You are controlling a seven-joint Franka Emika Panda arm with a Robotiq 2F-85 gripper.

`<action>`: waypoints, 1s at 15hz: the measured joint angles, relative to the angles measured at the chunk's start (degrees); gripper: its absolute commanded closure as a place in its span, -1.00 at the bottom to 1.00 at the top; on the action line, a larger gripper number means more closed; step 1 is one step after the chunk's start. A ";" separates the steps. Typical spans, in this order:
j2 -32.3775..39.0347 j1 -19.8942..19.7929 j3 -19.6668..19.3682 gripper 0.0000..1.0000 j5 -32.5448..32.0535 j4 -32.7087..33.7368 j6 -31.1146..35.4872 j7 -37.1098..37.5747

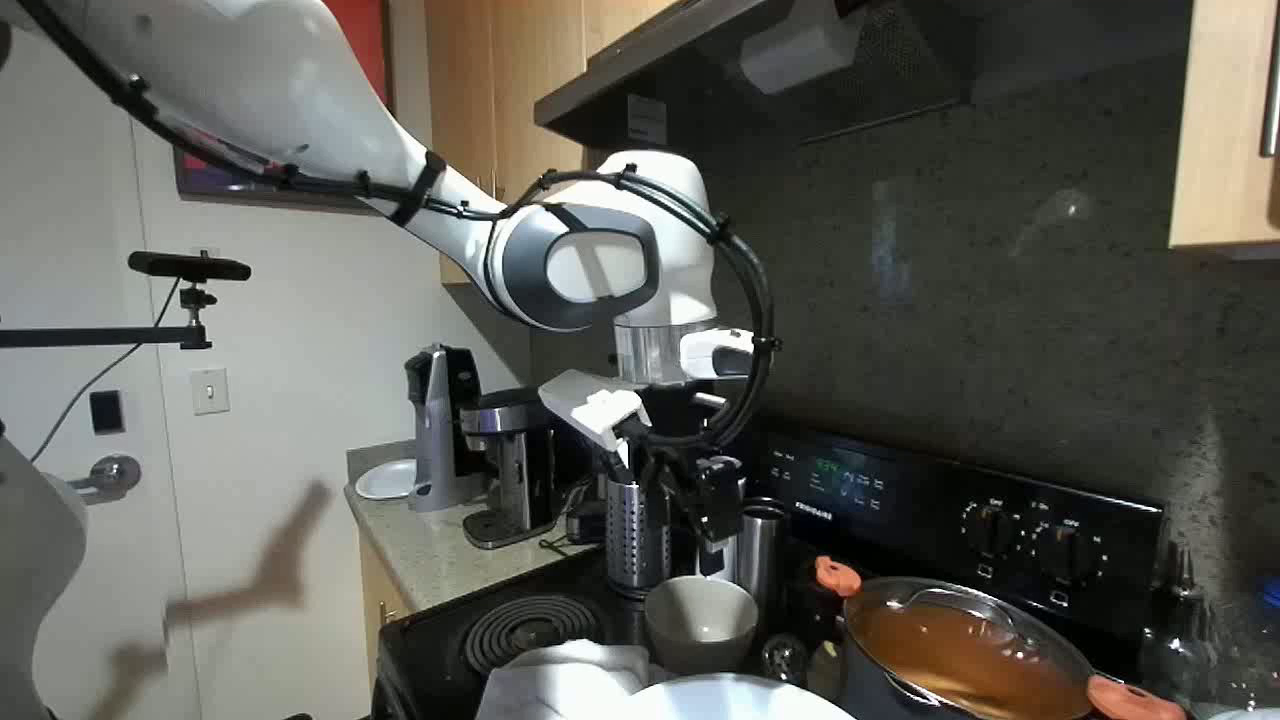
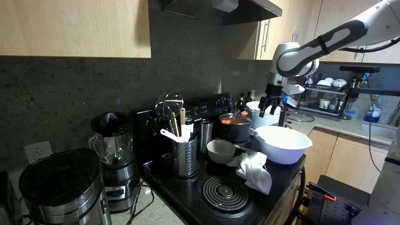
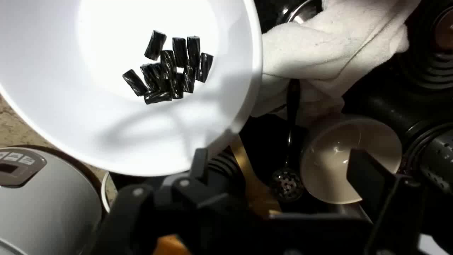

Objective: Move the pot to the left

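Pot (image 2: pixel 234 133), dark-sided under a glass lid (image 1: pixel 905 625), standing near the back right corner of the cooktop (image 2: pixel 186 197) (sides as faced toward the control panel (image 1: pixel 905 512), which lines the back edge). Its long axis, taken through the two orange-red side handles (image 1: pixel 838 577), runs roughly parallel to that edge. The gripper (image 3: pixel 277 161) hangs above the cooktop, its fingers (image 3: pixel 368 177) spread well apart and holding nothing; in the wrist view their spread also lies roughly along the back edge. Key relation: judged from both exterior views, the pot lies lower than the gripper and on its back-edge side; in the wrist view it is largely hidden behind the gripper. The coming move thus seems to call for a descent with a shift toward the back edge, presumably to one handle. The metal cup (image 2: pixel 205 136) and small bowl (image 2: pixel 221 151), just beside the pot toward the left edge, may obstruct its travel.
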 measured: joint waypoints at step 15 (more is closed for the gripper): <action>9.53 -0.27 3.73 -1.00 -0.25 9.50 -0.07 22.35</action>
